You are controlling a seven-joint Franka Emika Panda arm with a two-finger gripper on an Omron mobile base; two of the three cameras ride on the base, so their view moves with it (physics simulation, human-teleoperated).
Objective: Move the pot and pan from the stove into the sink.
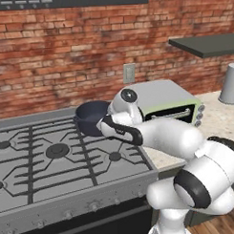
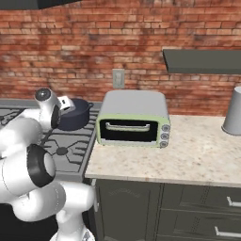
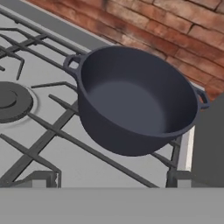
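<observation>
The pot (image 3: 135, 100) is deep, round and dark blue-grey, with two small loop handles. It stands empty on the back right grate of the stove (image 1: 58, 154), close to the brick wall. In the base views the pot (image 1: 90, 115) (image 2: 77, 115) is partly covered by my arm. My gripper (image 3: 109, 180) hovers above and in front of the pot, apart from it. It is open, with its fingertips (image 3: 43, 178) wide apart and nothing between them. The pan and the sink are out of view.
A grey-green toaster oven (image 2: 134, 117) stands on the speckled counter (image 2: 197, 155) just right of the stove. A grey cylinder (image 2: 233, 113) stands at the far right under a dark shelf (image 2: 202, 61). The brick wall (image 1: 64, 54) runs close behind the stove.
</observation>
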